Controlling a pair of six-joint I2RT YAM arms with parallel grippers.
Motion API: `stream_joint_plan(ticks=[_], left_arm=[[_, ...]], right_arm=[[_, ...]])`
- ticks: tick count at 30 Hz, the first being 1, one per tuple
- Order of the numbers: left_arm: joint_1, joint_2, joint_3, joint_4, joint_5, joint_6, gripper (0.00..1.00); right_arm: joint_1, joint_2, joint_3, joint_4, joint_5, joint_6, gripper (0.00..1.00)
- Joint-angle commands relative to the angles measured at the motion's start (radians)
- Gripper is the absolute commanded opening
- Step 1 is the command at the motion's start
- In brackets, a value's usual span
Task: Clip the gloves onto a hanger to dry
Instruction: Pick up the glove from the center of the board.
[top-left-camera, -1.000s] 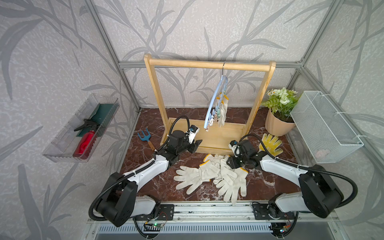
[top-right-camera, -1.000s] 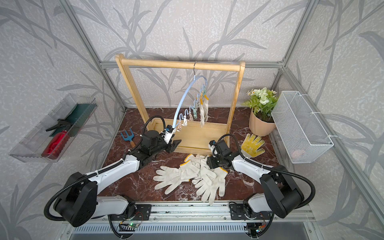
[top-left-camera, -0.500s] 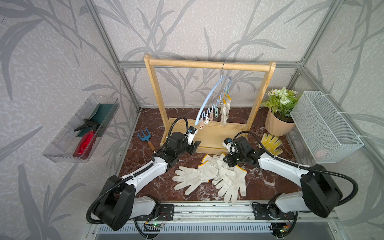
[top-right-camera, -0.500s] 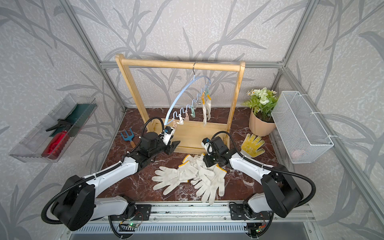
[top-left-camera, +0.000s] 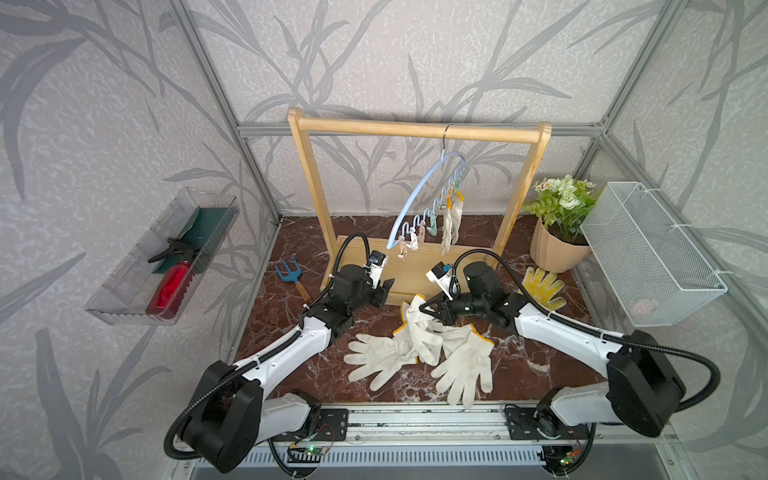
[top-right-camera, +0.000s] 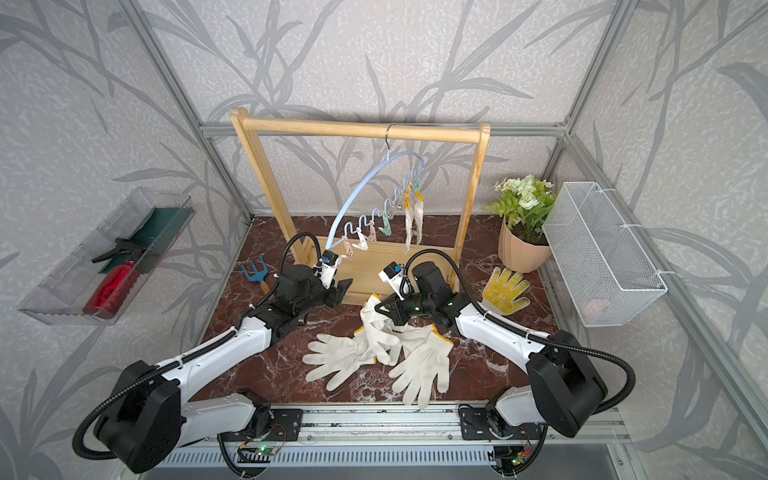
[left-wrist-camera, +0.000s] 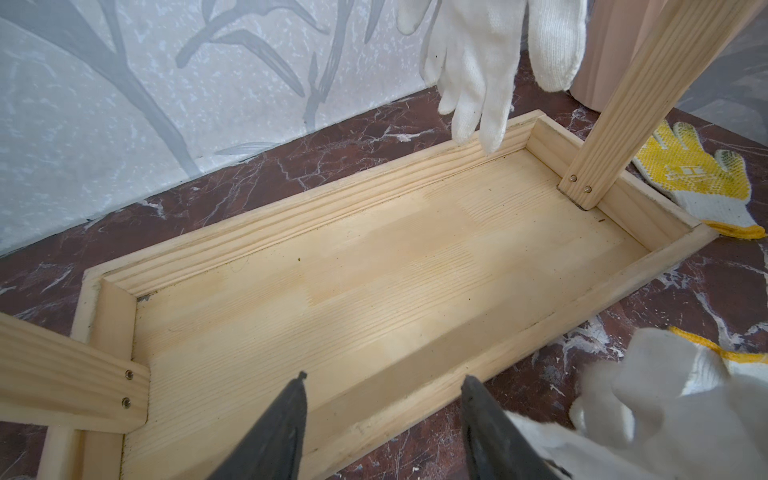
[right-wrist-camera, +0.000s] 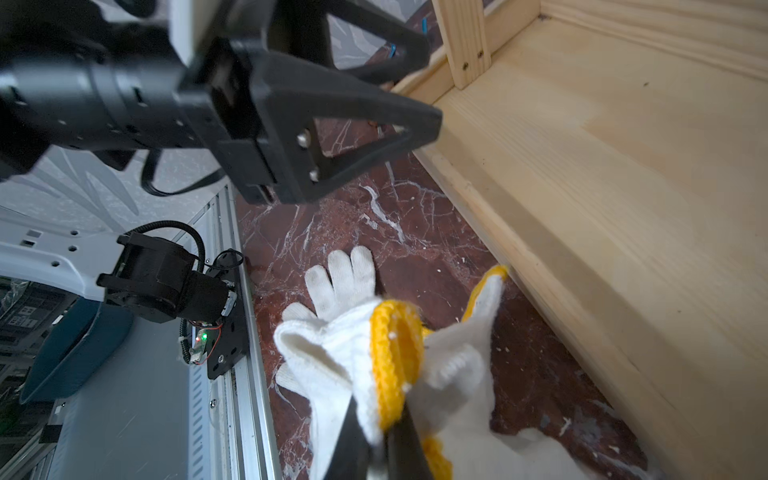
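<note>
Several off-white gloves (top-left-camera: 465, 365) (top-right-camera: 419, 365) lie heaped on the marble floor in front of the rack. My right gripper (top-left-camera: 422, 309) (top-right-camera: 376, 309) (right-wrist-camera: 382, 440) is shut on the yellow-trimmed cuff of one glove (right-wrist-camera: 332, 353) (top-left-camera: 415, 328), raising that end off the pile. Beside it, my left gripper (top-left-camera: 388, 286) (top-right-camera: 347, 286) (left-wrist-camera: 384, 378) stands open and empty over the front edge of the rack's base. The light-blue hanger (top-left-camera: 415, 195) (top-right-camera: 361, 183) hangs by its hook from the top rail. A glove (top-left-camera: 451, 220) (top-right-camera: 413, 216) (left-wrist-camera: 478, 62) dangles clipped near its upper end.
The wooden rack (top-left-camera: 415, 129) stands mid-back, with its tray base (left-wrist-camera: 374, 270) below. A yellow patterned glove (top-left-camera: 542, 286) and a flower pot (top-left-camera: 557, 245) sit right of it, and a wire basket (top-left-camera: 648, 257) hangs on the right wall. A blue hand fork (top-left-camera: 291, 274) and a clear wall tray (top-left-camera: 166, 257) are on the left.
My right gripper shut on a glove cuff and lifted it toward the rack. The hanger turned, its low end swinging left. The left arm barely moved.
</note>
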Motion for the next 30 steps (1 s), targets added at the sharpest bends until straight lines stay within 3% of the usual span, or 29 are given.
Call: stream_joint_plan(ticks=[1,8,15,23,30], left_arm=[[0.004,-0.026,0.016,-0.035,0.117,0.031,0.59],[0.003,0.017,0.057,-0.114,0.531,0.056,0.59],[-0.012,0.059,0.104,-0.183,0.713,0.069,0.57],[-0.026,0.099,0.125,-0.231,0.793,0.107,0.52],[-0.035,0.156,0.164,-0.242,0.772,0.094,0.44]], right_arm=[[0.001,0.039,-0.032,-0.015,0.046,0.007,0.0],[0.003,0.002,-0.073,-0.009,0.049,-0.021,0.0],[0.003,-0.038,-0.054,-0.038,0.101,-0.118,0.0],[0.003,-0.045,-0.032,-0.008,0.048,-0.162,0.0],[0.005,-0.059,-0.04,0.048,-0.008,-0.166,0.0]])
